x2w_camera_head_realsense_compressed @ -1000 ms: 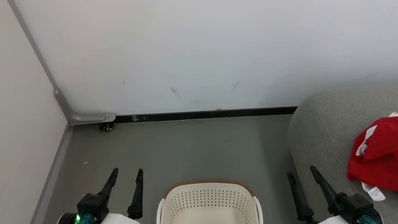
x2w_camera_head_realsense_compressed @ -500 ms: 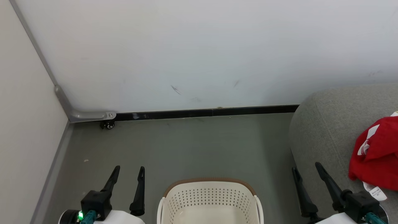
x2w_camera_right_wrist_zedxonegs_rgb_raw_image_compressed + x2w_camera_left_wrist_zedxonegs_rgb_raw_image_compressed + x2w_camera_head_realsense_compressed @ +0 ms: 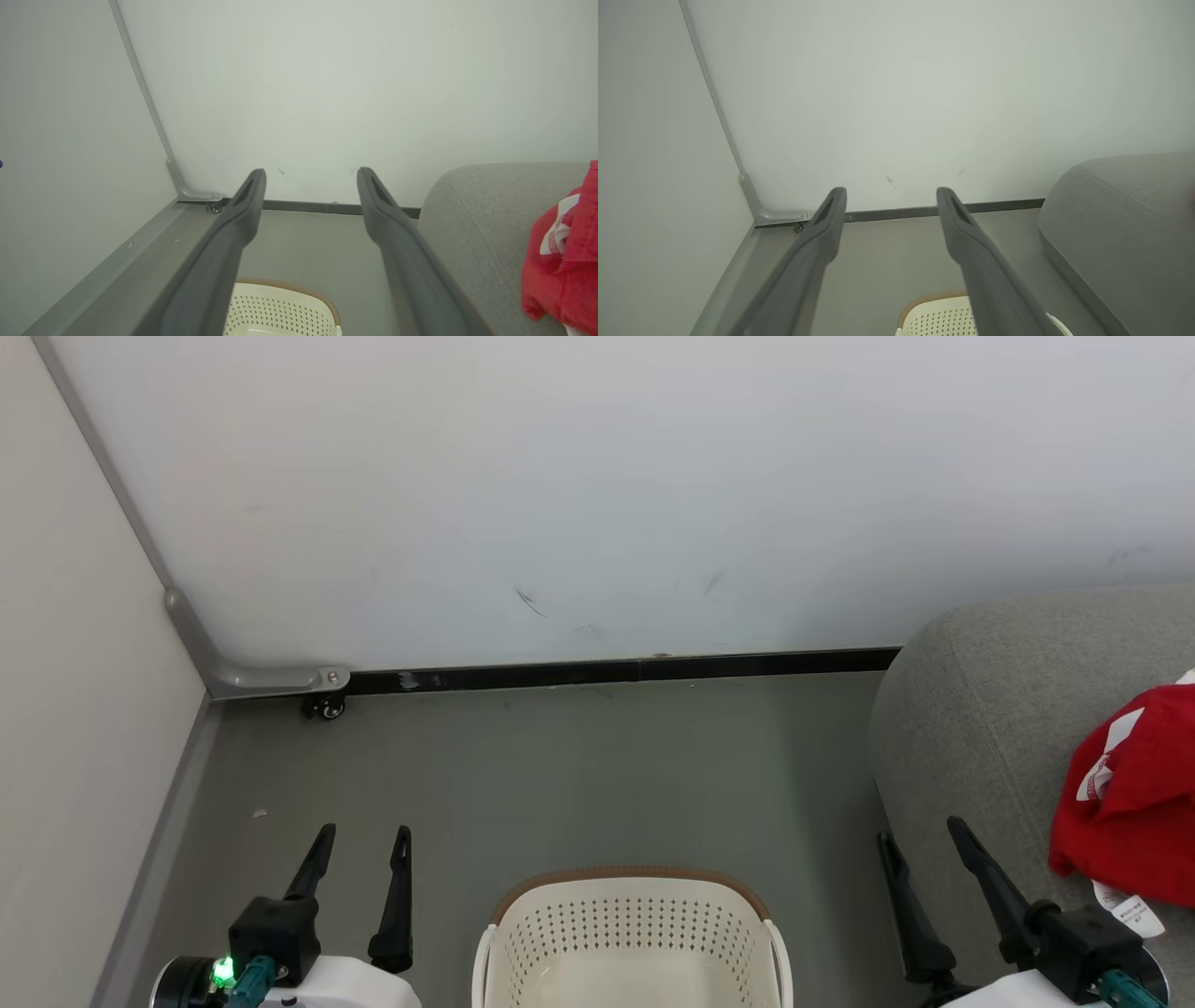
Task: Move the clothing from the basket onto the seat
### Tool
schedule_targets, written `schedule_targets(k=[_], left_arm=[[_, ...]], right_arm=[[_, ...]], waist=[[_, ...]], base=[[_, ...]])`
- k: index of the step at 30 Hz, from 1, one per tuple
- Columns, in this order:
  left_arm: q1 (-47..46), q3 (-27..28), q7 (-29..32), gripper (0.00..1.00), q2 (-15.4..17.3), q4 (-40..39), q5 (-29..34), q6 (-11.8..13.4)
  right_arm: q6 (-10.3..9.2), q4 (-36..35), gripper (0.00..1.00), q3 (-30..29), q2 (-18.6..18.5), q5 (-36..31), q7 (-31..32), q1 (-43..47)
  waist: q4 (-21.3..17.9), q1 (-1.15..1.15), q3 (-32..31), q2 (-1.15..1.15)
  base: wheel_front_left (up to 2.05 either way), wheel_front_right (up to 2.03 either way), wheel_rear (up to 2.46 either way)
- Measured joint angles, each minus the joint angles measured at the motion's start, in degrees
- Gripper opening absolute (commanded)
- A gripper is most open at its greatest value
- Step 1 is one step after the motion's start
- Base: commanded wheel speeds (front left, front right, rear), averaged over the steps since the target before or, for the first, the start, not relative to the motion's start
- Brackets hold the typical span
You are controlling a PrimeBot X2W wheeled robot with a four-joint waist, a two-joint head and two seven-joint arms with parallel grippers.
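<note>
1. Left pincer [image 3: 364, 831]: released, the two dark fingers spread with nothing between them. It points up the head view toward the wall [image 3: 597, 495] and sits over the floor [image 3: 579, 775], just left of the basket [image 3: 630, 879].
2. Right pincer [image 3: 919, 833]: also released, fingers splayed, gripping nothing. It sits between the basket and the seat [image 3: 971, 709]. In head view its outer finger overlaps the seat's front edge.
3. Basket: on the floor between the two pincers at the bottom centre of head view, cut off by the frame edge. The brown rim band runs along its far side, with the cream perforated wall below it. Neither pincer touches it.
4. Clothing [image 3: 1130, 803]: a red heap with white trim lying on the seat, right of the right pincer and apart from it. A white tag [image 3: 1125, 910] sticks out at its lower edge onto the seat fabric.
5. Seat: light-grey upholstery on the right side of the view, its rounded corner toward the basket.
6. Surroundings:
   - The floor is grey and the wall is white with a few dark scuffs.
   - A black baseboard [image 3: 635, 669] runs along the foot of the wall.
   - In the left corner a grey metal bracket [image 3: 252, 679] has a small caster [image 3: 327, 707] under it, where a side panel [image 3: 75, 709] meets the wall.
</note>
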Motion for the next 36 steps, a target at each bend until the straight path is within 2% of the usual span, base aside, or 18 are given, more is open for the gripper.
schedule_targets(k=[19, 36], left_arm=[[0.54, 0.94, -0.01, 1.0, 0.84, 1.09, 0.97, 1.78], [0.67, 2.04, -0.01, 1.0, 1.53, 1.43, 1.27, 1.83]], right_arm=[[0.0, -0.43, 1.0, -0.87, 0.01, 0.01, 0.09, 0.01], [0.0, -0.68, 1.0, -1.05, 0.01, 0.01, 0.55, 0.06]], waist=[[0.02, 0.0, 0.18, 0.0], [-0.17, 0.0, -0.16, 0.0]], base=[[0.0, 0.0, 0.0], [0.0, 0.0, 0.0]])
